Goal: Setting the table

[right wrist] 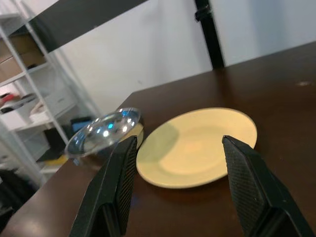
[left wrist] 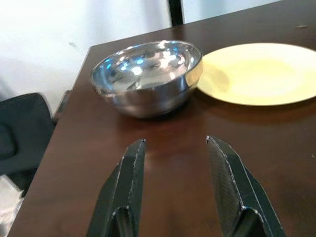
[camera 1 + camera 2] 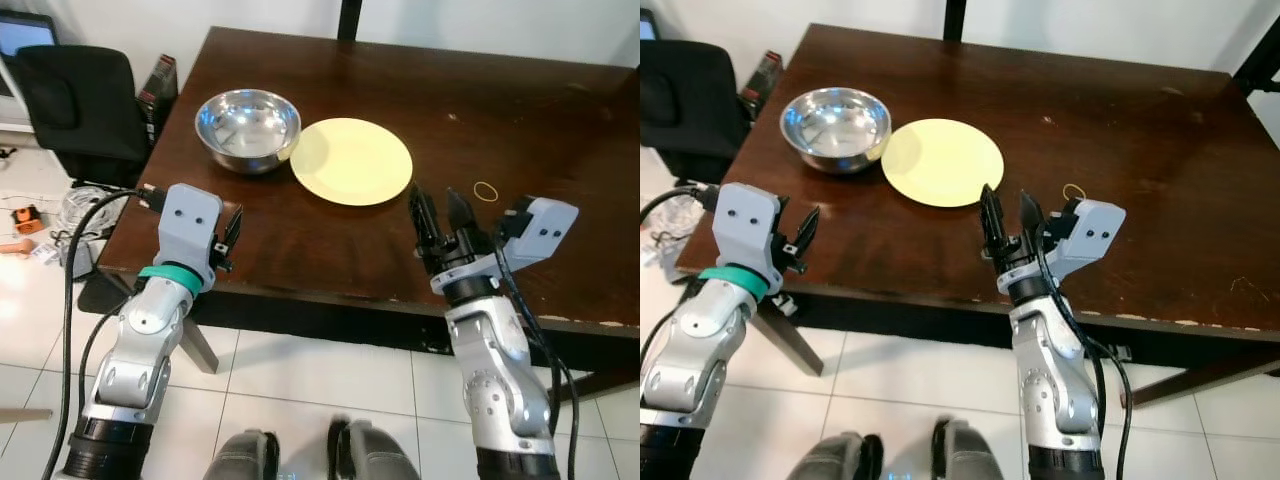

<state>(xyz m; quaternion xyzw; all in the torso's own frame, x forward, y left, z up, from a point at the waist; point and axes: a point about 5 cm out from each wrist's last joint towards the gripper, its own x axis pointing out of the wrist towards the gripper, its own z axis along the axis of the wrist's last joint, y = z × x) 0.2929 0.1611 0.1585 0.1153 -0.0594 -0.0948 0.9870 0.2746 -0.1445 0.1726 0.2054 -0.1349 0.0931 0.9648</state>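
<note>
Both claws apart, plate [image 3: 351,160] ahead of right claw [image 3: 443,212]

Nothing readable turned up here: no label, brand, number or sign could be made out on anything around the table [image 3: 330,250].

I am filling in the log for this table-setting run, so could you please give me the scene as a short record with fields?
surface: dark wooden table
bowl: empty steel bowl, near the table's left end
plate: empty yellow plate, to the right of the bowl, rims about touching
small item: rubber band, right of the plate
left gripper: open, empty, pointing at the bowl
right gripper: open, empty, pointing at the plate
beside table: black chair
</note>
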